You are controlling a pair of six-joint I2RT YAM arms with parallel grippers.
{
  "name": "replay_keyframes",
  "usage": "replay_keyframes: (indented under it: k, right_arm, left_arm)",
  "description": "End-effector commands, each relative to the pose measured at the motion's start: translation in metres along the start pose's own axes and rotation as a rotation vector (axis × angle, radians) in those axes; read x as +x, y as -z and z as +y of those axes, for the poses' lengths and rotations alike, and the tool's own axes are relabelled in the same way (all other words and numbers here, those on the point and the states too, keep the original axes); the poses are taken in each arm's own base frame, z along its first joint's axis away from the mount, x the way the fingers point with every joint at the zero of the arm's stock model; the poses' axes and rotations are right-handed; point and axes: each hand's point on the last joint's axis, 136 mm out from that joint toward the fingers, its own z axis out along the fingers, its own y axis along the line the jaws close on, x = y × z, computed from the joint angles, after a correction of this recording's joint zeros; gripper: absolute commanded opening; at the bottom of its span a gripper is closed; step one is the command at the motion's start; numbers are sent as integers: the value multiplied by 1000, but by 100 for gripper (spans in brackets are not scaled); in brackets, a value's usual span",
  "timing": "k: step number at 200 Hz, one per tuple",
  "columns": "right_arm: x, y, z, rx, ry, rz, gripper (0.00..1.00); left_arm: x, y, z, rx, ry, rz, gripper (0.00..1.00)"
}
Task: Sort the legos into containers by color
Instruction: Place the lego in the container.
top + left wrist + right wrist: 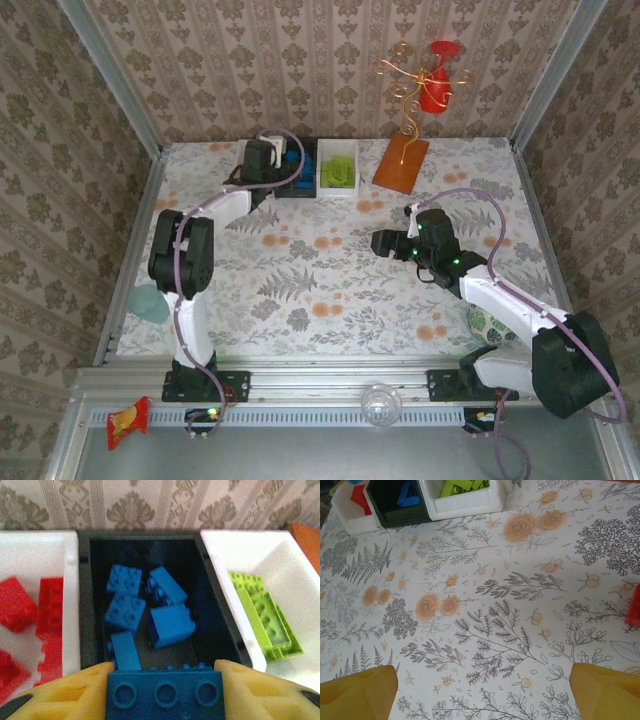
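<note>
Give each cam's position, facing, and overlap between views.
Top external: fixed above and behind the robot, looking down on the table; left arm and right arm show in full.
Left wrist: on the left arm, looking down into the black bin; left gripper holds a blue lego.
Right wrist: on the right arm, low over the table, facing the bins; right gripper open, fingertips in the bottom corners.
Shared: both wrist views show the black bin between the red-filled white bin and the green-filled white bin.

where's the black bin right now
In the left wrist view the black bin sits centre, between a white bin holding red bricks on its left and a white bin holding lime green bricks on its right.
</note>
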Motion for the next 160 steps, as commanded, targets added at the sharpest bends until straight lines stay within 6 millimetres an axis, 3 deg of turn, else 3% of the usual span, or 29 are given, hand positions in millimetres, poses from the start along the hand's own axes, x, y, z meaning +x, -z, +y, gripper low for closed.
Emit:
replay_keyframes:
  k: [1, 37, 71, 100, 120, 160]
  right_arm:
    - [-10, 4, 2, 14, 9, -30, 91]
    - [-8, 8, -2, 39, 15, -31, 91]
    - [-4, 6, -10, 80, 3, -20, 91]
    - [0, 6, -38, 228, -43, -16, 91]
    - [0, 11, -66, 378, -63, -25, 92]
    - [5, 3, -112, 540, -139, 2, 97]
  left_arm:
    - [2, -18, 4, -2, 15, 47, 52]
    - [-5, -34, 9, -10, 0, 69, 59]
    - [-23, -27, 0, 22, -20, 55, 71]
    - [-41, -1, -10, 51, -11, 8, 75]
    - [-48, 30, -24, 107, 27, -52, 77]
    - [-14, 86, -55, 243, 134, -131, 79]
